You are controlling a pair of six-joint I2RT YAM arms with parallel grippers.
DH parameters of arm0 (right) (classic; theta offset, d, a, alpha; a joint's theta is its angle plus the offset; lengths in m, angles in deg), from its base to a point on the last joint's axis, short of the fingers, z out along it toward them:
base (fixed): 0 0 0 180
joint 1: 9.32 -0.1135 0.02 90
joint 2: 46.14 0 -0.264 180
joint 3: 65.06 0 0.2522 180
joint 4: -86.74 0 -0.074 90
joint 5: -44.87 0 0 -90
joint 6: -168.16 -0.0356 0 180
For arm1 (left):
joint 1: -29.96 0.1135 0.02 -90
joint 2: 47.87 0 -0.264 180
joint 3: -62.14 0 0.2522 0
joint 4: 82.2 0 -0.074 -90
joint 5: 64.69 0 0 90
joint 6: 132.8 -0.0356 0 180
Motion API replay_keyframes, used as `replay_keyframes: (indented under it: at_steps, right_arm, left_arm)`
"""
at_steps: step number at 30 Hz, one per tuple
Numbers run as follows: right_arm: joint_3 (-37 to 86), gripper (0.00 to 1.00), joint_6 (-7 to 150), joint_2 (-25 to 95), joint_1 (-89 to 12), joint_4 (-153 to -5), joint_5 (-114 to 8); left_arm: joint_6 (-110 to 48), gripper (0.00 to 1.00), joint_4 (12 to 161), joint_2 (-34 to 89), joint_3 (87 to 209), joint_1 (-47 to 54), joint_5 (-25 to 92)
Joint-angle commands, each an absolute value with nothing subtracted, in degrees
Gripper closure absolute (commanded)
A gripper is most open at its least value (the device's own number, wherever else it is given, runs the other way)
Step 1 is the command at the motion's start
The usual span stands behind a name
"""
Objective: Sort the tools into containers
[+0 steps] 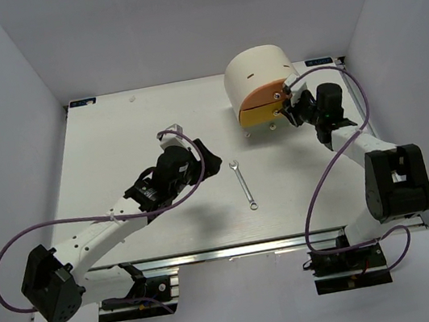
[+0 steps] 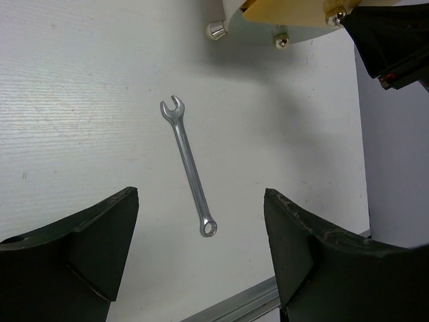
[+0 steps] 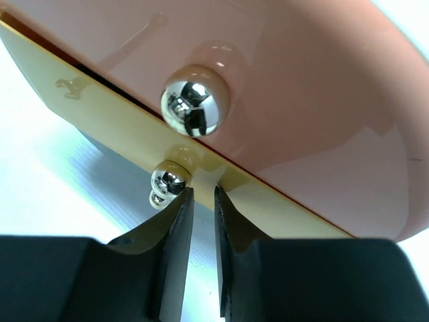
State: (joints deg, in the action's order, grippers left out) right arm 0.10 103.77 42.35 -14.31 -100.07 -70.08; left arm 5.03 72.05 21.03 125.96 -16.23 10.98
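Jaws first, from the top camera: the left gripper (image 1: 208, 162) is too dark there to show how its fingers stand, and the right gripper (image 1: 291, 104) is pressed against the right end of the orange-yellow drawer front (image 1: 264, 106) of the drum-shaped box (image 1: 258, 72). The wrench (image 1: 243, 183) lies flat on the table (image 1: 111, 128), in front of the box and a little to its left, near the left gripper and touching neither arm. From the left wrist, that gripper's jaws stand wide apart and hold nothing, and the wrench shows whole between and beyond them, its open end pointing toward the box; only the box's lower edge, its metal studs (image 2: 216, 29) and the dark right gripper enter at the top. From the right wrist, the jaws are almost together with a thin slit between, set at the drawer front's lower edge just beside a small shiny stud (image 3: 169, 181). Whether they pinch that edge or merely touch it I cannot tell. As for progress, the wrench is plainly unsorted. No screwdrivers appear in any view, and the box's inside is hidden, so I cannot judge whether they are already stowed. How far the drawer is open is also unclear.
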Motion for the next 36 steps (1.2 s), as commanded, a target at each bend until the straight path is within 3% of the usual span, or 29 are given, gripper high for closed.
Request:
replay_keyframes:
  at_steps: [1, 14, 19, 22, 24, 28, 36]
  right_arm:
    - [1.00, 0.74, 101.20, 42.54, -14.33, -106.38, -70.18]
    - [1.35, 0.74, 93.29, 43.95, -14.42, -110.43, -69.47]
    - [1.52, 0.93, 91.09, 42.28, -14.33, -108.77, -71.85]
    - [-1.98, 0.95, 90.82, 37.89, -13.81, -106.21, -73.86]
    - [-7.32, 0.91, 89.16, 33.69, -13.36, -108.04, -73.61]
    - [-12.52, 0.59, 83.81, 30.15, -13.19, -105.08, -72.55]
    - [-17.03, 0.52, 60.96, 35.59, -13.36, -105.78, -62.56]
  left_arm:
    - [4.92, 0.15, 72.44, 20.51, 125.91, -16.18, 11.42]
    - [4.83, 0.15, 72.79, 21.04, 125.91, -16.27, 11.59]
    - [4.48, 0.18, 72.96, 21.21, 125.99, -16.27, 11.86]
    - [4.39, 0.20, 72.96, 20.60, 125.91, -16.18, 11.42]
    - [4.74, 0.19, 73.14, 20.07, 124.95, -16.27, 11.16]
    - [4.92, 0.17, 73.84, 19.02, 123.71, -16.18, 11.16]
    - [4.04, 0.15, 73.14, 19.45, 124.68, -16.18, 10.80]
